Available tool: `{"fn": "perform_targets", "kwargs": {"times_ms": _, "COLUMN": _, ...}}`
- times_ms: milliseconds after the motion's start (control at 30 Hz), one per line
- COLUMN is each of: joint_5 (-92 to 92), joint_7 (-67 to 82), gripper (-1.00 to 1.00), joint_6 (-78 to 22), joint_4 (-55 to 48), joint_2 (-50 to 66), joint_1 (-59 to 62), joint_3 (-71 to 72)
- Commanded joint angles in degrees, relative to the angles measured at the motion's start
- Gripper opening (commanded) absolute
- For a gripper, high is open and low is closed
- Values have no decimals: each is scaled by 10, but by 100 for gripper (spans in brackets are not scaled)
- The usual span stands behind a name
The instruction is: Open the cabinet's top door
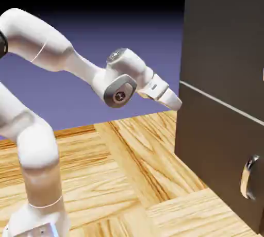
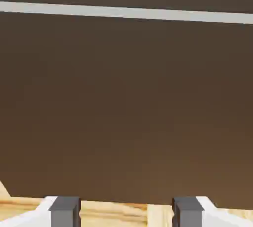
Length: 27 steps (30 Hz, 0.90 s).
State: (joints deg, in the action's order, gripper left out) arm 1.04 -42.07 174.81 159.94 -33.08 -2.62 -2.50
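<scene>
The cabinet [image 1: 221, 102] stands at the right on the wooden floor [image 1: 129, 179], dark and taller than the arm. Its top door [image 1: 227, 45] is the upper panel, parted from the lower panel [image 1: 216, 164] by a pale seam; it looks shut, though its handle is hard to make out at the frame's edge. A curved silver handle [image 1: 249, 178] sits on the lower panel. The hand [image 1: 172, 100] hovers just beside the cabinet's near corner around seam height, its fingers [image 2: 64, 210] spread apart and holding nothing.
</scene>
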Motion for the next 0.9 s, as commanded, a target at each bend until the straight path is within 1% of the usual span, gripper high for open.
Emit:
{"fn": "perform_targets", "kwargs": {"times_ms": 0, "joint_5": 9, "joint_7": 3, "gripper": 0, "joint_6": 7, "joint_4": -9, "joint_2": -3, "joint_1": -16, "joint_3": -21}}
{"fn": "perform_targets", "kwargs": {"times_ms": 867, "joint_5": 232, "joint_7": 86, "gripper": 0, "joint_6": 181, "joint_4": -237, "joint_2": -93, "joint_1": -433, "joint_3": -561}}
